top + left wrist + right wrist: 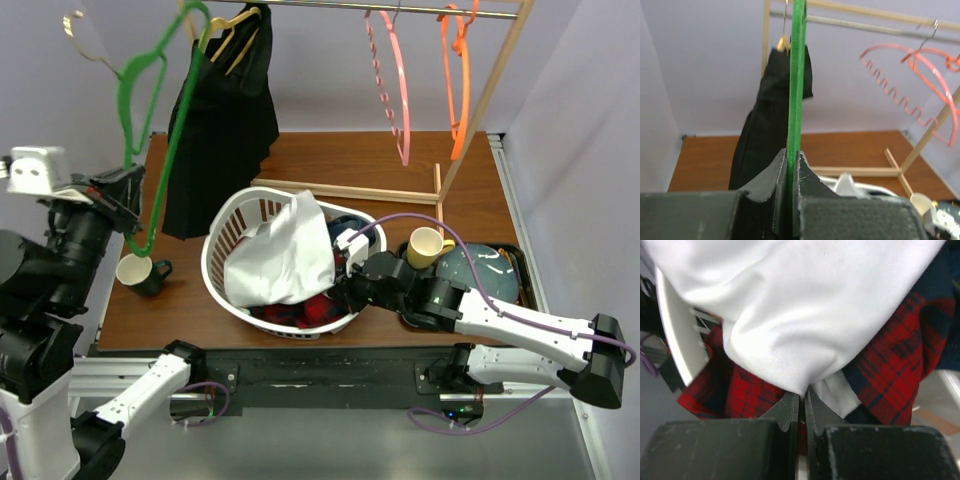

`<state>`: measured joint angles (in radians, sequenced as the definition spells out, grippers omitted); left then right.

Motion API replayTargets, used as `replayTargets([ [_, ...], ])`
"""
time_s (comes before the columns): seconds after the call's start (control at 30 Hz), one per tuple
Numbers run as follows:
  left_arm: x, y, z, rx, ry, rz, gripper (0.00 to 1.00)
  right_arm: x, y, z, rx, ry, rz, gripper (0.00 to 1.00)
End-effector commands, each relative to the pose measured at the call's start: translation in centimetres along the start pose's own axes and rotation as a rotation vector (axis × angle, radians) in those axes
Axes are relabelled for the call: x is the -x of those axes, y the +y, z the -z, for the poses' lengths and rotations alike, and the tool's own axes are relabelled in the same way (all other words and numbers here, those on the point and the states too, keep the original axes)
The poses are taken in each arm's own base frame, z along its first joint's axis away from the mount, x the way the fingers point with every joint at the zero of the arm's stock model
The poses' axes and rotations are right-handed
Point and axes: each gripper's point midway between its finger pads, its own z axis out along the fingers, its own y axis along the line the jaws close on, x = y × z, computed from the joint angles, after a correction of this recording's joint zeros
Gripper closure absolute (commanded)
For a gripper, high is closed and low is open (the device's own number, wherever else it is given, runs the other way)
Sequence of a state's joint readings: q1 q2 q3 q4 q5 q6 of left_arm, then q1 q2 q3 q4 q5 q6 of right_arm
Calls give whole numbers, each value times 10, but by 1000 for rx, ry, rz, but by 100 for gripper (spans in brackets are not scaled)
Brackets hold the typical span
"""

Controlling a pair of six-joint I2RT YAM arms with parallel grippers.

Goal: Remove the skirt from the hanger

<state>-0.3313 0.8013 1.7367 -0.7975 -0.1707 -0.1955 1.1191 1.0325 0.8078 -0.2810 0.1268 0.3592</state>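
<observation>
Top external view shows the white skirt (285, 250) lying crumpled in the laundry basket (222, 218) at the middle of the surface (330, 160), heaped over a red plaid cloth (300, 312). I take this pale garment for the skirt, since it is the one being handled. No hanger touches it.

The right gripper (345, 290) sits at the basket's four o'clock rim. In the right wrist view this gripper (801, 397) is closed almost to nothing, with a fold of the white cloth (805, 305) pinched between its tips and the plaid (890, 355) behind.

At about ten o'clock from the basket, well apart from the skirt, the green hanger (172, 150) stands tilted in the air, bare of any cloth. The left gripper (128, 185) has it near the lower end. The left wrist view shows that gripper (791, 160) clamped tight on the thin green bar (797, 75).

Further out, at eleven o'clock, a black garment (220, 130) hangs from a yellow hanger (235, 35) on the rail (400, 8). A dark mug (140, 272) stands at nine o'clock.

As I judge it, the separation itself is done, with the skirt in the basket and the hanger free. What appears left is to let go of the cloth and put the hanger somewhere.
</observation>
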Motion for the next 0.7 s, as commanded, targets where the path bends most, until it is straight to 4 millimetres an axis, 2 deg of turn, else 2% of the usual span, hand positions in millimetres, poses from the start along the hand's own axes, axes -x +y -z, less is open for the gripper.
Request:
replayTargets([
  [0.0,59,4,8,32,-213,30,100,-7,-2,10,-3,21,-11,100],
  [0.2,53,2,4,24,-199,29,100,5,0,17,-1,-19,-32,98],
  [0.33,48,0,0,10,-185,17,100,15,3,23,8,-44,-41,76],
  [0.4,46,-1,1,2,-182,11,100,23,7,28,23,-62,-46,69],
  [0.53,42,-3,0,-10,-171,-4,100,36,16,39,64,-82,-53,44],
  [0.63,39,-4,1,-20,-164,-16,100,55,24,51,98,-134,-59,30],
  [0.67,39,-6,1,-31,-163,-19,100,64,27,54,113,-158,-63,28],
])
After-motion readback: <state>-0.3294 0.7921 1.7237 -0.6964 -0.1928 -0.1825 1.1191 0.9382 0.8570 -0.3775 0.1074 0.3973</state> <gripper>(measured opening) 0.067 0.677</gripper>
